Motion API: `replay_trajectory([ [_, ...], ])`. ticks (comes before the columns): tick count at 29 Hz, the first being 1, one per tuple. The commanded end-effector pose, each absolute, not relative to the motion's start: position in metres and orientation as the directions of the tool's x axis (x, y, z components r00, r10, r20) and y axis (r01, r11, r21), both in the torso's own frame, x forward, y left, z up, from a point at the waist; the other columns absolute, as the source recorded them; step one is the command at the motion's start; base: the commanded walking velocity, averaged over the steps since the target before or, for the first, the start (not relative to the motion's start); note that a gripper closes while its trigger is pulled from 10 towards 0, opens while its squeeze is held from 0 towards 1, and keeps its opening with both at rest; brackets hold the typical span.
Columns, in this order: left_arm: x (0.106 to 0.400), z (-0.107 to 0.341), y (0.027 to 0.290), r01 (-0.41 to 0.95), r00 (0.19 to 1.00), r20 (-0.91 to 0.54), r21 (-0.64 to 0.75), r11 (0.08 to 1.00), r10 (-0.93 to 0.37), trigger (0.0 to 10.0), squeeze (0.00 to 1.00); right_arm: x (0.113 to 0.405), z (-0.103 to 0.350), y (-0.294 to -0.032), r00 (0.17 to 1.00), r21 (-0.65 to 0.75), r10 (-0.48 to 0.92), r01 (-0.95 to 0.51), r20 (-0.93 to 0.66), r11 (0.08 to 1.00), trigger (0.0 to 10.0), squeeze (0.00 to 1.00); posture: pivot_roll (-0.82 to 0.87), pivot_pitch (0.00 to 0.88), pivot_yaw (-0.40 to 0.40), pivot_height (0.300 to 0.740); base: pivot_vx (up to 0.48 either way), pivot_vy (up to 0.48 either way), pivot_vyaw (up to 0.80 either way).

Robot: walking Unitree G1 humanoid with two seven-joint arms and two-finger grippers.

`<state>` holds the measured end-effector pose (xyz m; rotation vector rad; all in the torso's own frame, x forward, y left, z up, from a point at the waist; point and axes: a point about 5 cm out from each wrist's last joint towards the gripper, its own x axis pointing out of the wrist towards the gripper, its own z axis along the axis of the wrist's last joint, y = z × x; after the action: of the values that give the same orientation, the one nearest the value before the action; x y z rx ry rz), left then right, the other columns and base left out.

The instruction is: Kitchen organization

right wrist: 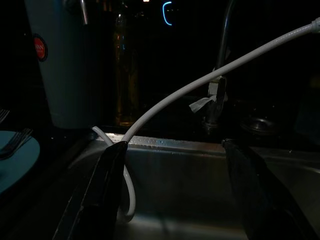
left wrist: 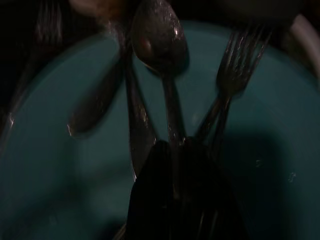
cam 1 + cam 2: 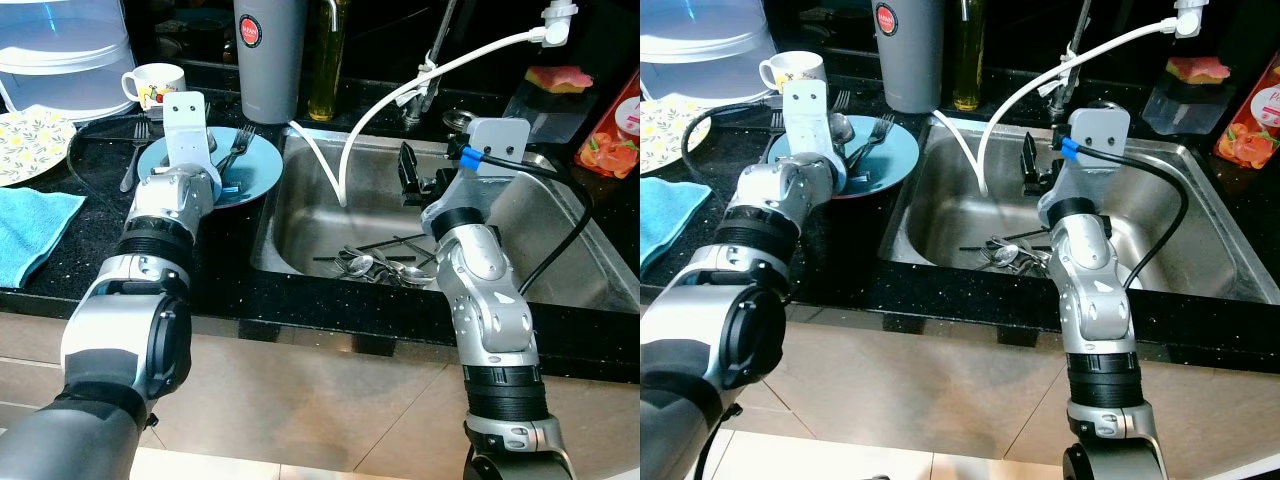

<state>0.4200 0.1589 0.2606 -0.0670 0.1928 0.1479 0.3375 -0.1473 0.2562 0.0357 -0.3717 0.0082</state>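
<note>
A blue plate [image 3: 258, 160] sits on the black counter left of the sink, holding a spoon [image 2: 159, 37], a fork [image 2: 240, 60] and a knife [image 2: 137, 125]. My left gripper [image 2: 175, 147] is low over the plate, its fingers closed together on the spoon's handle. Several more spoons and forks [image 3: 385, 268] lie in a heap on the floor of the steel sink [image 3: 270, 240]. My right gripper [image 1: 174, 144] hangs open above the middle of the sink with nothing between its fingers.
A white hose [image 3: 345, 150] curves from the tap into the sink near the right gripper. Behind the plate stand a grey tumbler [image 3: 268, 55], an oil bottle [image 3: 327, 60] and a mug [image 3: 155, 85]. A blue cloth [image 3: 25, 230] and a patterned plate [image 3: 30, 140] lie at left.
</note>
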Motion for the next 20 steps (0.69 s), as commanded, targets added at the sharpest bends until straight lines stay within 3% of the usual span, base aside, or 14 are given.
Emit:
replay_trajectory([
  [1, 0.420, 0.283, 0.150, -0.110, 0.992, -0.070, -0.057, 0.992, 0.106, 10.0, 0.00, 0.338, 0.255, -0.150, 0.933, 0.031, -0.002, -0.010, 0.361, 0.999, 10.0, 0.00, 0.24, 0.037, -0.026, 0.740, 0.000, 0.000, 0.00],
  [5, 0.417, 0.303, 0.136, -0.019, 0.999, 0.044, -0.046, 0.999, 0.021, 10.0, 0.00, 0.339, 0.257, -0.149, 0.932, 0.030, 0.003, -0.014, 0.363, 0.999, 10.0, 0.00, 0.24, 0.031, -0.029, 0.740, 0.000, 0.000, 0.00],
  [11, 0.410, 0.296, 0.111, 0.149, 0.988, 0.034, 0.021, 0.989, -0.150, 10.0, 0.00, 0.339, 0.257, -0.149, 0.931, 0.028, 0.004, -0.015, 0.365, 0.999, 10.0, 0.00, 0.23, 0.030, -0.030, 0.740, 0.000, 0.000, 0.00],
  [13, 0.410, 0.291, 0.112, 0.134, 0.991, 0.006, 0.039, 0.990, -0.134, 10.0, 0.00, 0.339, 0.257, -0.149, 0.931, 0.028, 0.003, -0.014, 0.366, 1.000, 10.0, 0.00, 0.23, 0.030, -0.030, 0.740, 0.000, 0.000, 0.00],
  [19, 0.415, 0.268, 0.143, -0.089, 0.983, -0.150, 0.094, 0.992, 0.103, 10.0, 0.00, 0.339, 0.257, -0.150, 0.931, 0.028, 0.000, -0.011, 0.365, 1.000, 10.0, 0.00, 0.24, 0.034, -0.028, 0.740, 0.000, 0.000, 0.00],
  [20, 0.415, 0.265, 0.150, -0.116, 0.977, -0.169, 0.100, 0.988, 0.132, 10.0, 0.94, 0.339, 0.257, -0.150, 0.931, 0.029, 0.000, -0.011, 0.364, 1.000, 10.0, 0.00, 0.24, 0.034, -0.028, 0.740, 0.000, 0.000, 0.00],
])
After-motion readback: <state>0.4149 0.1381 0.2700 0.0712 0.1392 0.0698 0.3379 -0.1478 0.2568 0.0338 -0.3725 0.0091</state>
